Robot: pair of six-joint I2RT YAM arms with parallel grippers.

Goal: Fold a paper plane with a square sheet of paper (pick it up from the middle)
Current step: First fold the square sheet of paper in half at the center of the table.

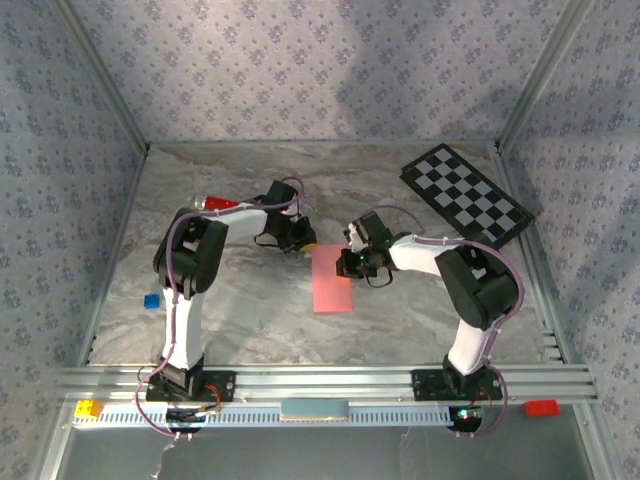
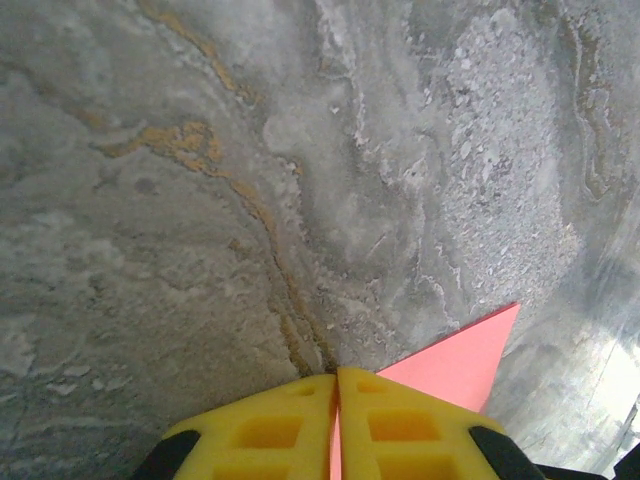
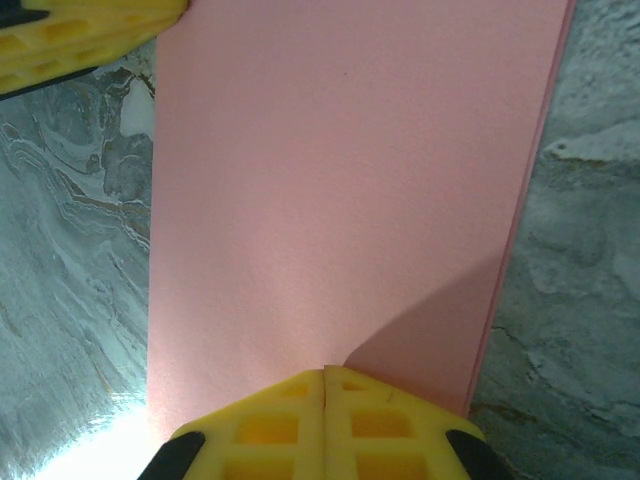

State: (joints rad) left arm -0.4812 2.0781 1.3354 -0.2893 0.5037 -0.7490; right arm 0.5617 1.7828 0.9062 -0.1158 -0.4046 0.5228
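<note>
Top external: pink paper [image 1: 332, 285] (folded narrow) lies lengthwise near-to-far.

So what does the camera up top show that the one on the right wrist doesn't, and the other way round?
From above: the left arm and right arm from base to tip, the checkerboard at the back right, a blue block on the left, and the pink paper as a narrow strip. From the right wrist: the paper's surface and right edge up close, with the right gripper and its yellow fingers shut together over it. Shared: the paper, the marbled table, and the left gripper at the paper's far corner.
</note>
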